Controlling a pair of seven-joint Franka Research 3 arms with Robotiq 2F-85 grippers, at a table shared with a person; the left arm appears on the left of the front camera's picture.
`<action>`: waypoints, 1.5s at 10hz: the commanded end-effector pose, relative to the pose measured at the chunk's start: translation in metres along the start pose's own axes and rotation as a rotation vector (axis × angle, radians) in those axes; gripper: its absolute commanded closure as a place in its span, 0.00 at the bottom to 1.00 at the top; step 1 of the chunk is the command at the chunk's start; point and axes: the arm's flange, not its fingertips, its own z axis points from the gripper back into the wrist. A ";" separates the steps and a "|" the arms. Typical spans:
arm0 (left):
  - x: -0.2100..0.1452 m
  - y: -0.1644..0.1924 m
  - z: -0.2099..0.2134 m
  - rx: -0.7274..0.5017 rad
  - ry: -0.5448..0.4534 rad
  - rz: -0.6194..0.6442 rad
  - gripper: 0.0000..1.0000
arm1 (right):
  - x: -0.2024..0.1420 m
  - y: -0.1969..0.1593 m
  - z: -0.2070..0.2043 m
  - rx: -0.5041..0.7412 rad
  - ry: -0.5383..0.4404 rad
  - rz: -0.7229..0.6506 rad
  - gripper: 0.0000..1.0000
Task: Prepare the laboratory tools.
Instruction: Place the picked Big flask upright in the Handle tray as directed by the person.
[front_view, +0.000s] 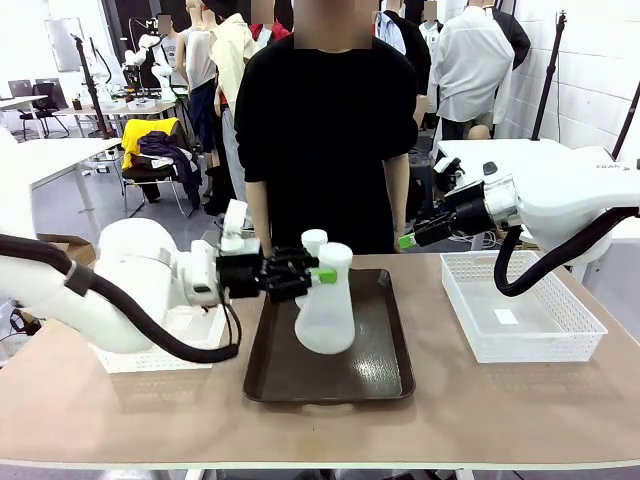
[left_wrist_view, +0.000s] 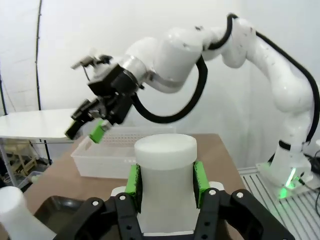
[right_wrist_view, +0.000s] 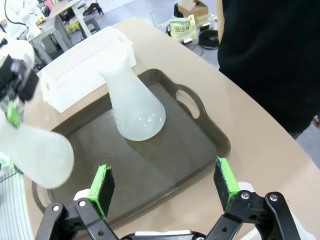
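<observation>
Two flasks are seen over the brown tray (front_view: 385, 370). One flask (front_view: 327, 305) is pinched at its neck between the green pads (left_wrist_view: 133, 181) of the left gripper (front_view: 318, 274) and held above the tray. The second flask (right_wrist_view: 134, 107) stands upright on the tray. The right gripper (right_wrist_view: 165, 185) is held with fingers spread wide, gripping nothing, above the table to the right of the tray.

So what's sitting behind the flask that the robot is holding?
A second flask stands on the dark tray behind the held flask, which covers all but its neck.
</observation>
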 end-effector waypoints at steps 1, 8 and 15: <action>-0.019 0.004 -0.022 -0.010 0.028 -0.018 1.00 | 0.002 -0.001 0.001 -0.005 0.019 -0.005 0.00; -0.043 0.014 -0.032 0.052 0.065 -0.008 0.96 | 0.002 -0.001 0.001 -0.005 0.019 -0.005 0.00; -0.032 0.012 -0.019 0.030 0.200 -0.016 0.00 | 0.002 -0.001 0.001 -0.005 0.019 -0.005 0.00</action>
